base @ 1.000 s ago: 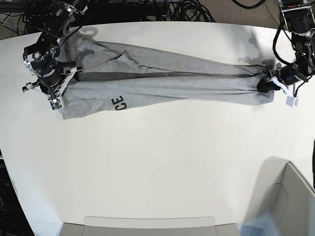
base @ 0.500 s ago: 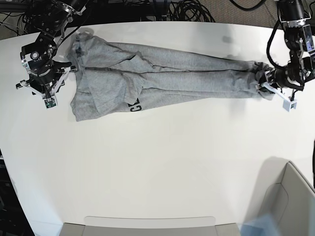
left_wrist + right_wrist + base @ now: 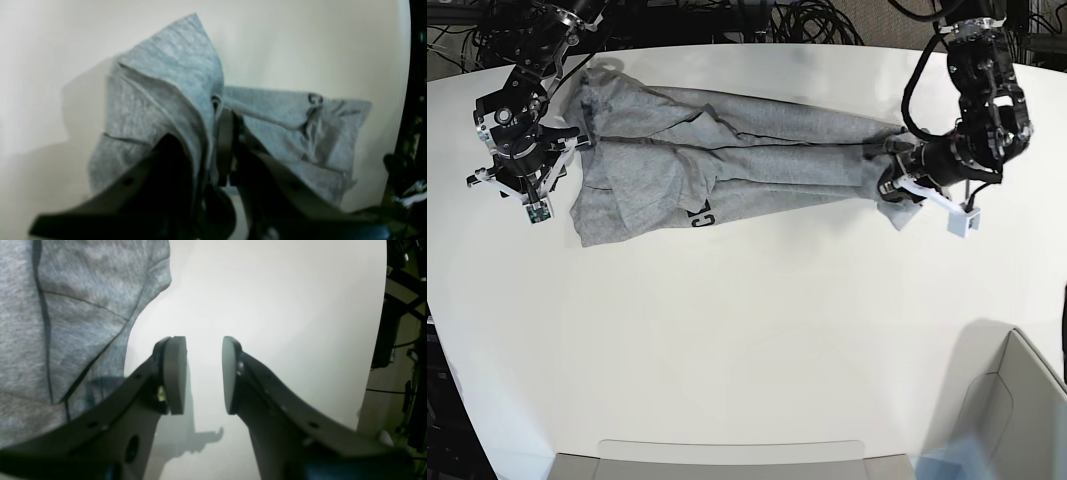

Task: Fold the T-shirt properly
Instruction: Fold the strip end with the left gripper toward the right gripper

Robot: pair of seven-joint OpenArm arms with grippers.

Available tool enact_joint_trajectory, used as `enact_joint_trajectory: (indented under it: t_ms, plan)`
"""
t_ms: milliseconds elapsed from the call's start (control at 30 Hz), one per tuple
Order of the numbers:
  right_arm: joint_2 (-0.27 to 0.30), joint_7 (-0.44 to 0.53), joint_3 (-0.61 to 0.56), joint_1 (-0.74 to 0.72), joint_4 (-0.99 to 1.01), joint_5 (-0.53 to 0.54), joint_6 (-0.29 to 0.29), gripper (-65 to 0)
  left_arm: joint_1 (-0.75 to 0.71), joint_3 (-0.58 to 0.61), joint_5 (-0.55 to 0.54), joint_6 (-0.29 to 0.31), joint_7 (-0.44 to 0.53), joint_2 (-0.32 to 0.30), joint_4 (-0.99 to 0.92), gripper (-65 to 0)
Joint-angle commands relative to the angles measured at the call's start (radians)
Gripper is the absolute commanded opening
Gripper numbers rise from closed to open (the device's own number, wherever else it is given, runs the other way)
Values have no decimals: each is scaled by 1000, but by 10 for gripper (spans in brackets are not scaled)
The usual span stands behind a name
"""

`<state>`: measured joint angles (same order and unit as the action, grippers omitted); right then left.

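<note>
The heather-grey T-shirt lies bunched in a long strip across the far side of the white table, with black lettering showing on its front edge. My left gripper is shut on the strip's right end; in the left wrist view its jaws pinch folded grey fabric lifted off the table. My right gripper is open and empty beside the shirt's left end. In the right wrist view its pads stand apart over bare table, with the shirt just to their left.
A grey bin stands at the front right corner. A flat grey tray sits at the front edge. Black cables lie behind the table's far edge.
My left gripper has carried the shirt's right end leftward toward the table's middle, shortening the strip. My right gripper has let go of the left end, which slumped wider.
</note>
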<state>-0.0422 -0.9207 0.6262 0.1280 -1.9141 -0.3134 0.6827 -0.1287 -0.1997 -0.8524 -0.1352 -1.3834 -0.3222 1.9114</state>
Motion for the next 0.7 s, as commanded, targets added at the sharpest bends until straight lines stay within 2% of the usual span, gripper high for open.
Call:
enact_joint_trajectory:
  t_ms: [0, 133, 267, 433, 667]
  plan:
    - [8, 13, 2, -12, -22, 7, 15, -464, 10, 24, -38, -65, -13, -5, 17, -650]
    - [8, 13, 2, -12, -22, 7, 15, -464, 10, 138, -38, -168, -13, 22, 21, -650]
    - [8, 13, 2, -12, -22, 7, 15, -464, 11, 242, -38, -248, -7, 22, 21, -650]
    - [8, 13, 4, -9, -22, 7, 15, -464, 11, 322, -38, -306, 71, 22, 20, -650]
    - [8, 13, 7, -6, -22, 7, 15, -464, 8, 335, -38, -386, 192, 22, 20, -650]
